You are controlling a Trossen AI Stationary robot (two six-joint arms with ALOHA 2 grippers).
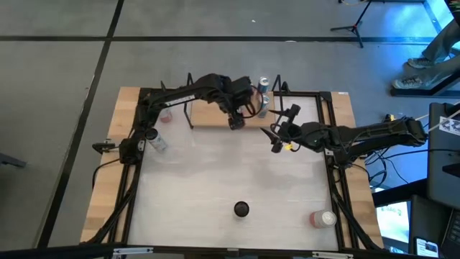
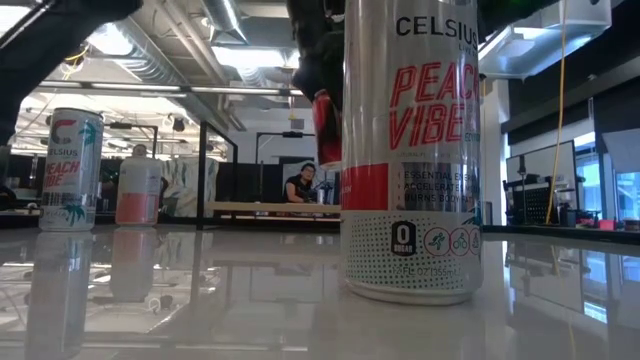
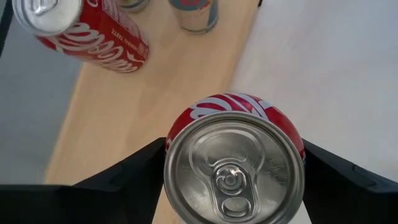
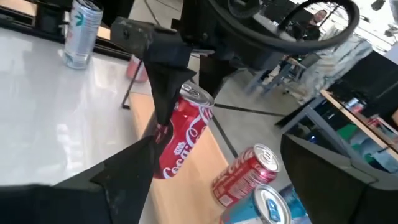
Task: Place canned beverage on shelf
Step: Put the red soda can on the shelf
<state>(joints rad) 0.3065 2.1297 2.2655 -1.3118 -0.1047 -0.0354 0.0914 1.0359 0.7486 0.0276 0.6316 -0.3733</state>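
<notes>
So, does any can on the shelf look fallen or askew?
No. In the right wrist view the free red cola can on the shelf slants far more than the gripped can between the left fingers, but it stands upright; the camera is tilted.

Low view, big can (image 2: 412, 150) up close on the desk (image 2: 250, 310) — "CELSIUS" at top, "PEACH VIBE" in large red letters, smaller lines "ESSENTIAL ENERGY", "ACCELERATES", "BURNS", partly readable, and "0 SUGAR" in a badge near the base. Far slim can (image 2: 70, 168) — "CELSIUS", "PEACH VIBE", small. Red can (image 4: 183, 132) in the left tool (image 4: 163, 118) — white "Coca-Cola" script, seen in the right wrist view. Upright red can (image 3: 81, 28) on the shelf (image 3: 124, 118) — same script, partly cut off.
</notes>
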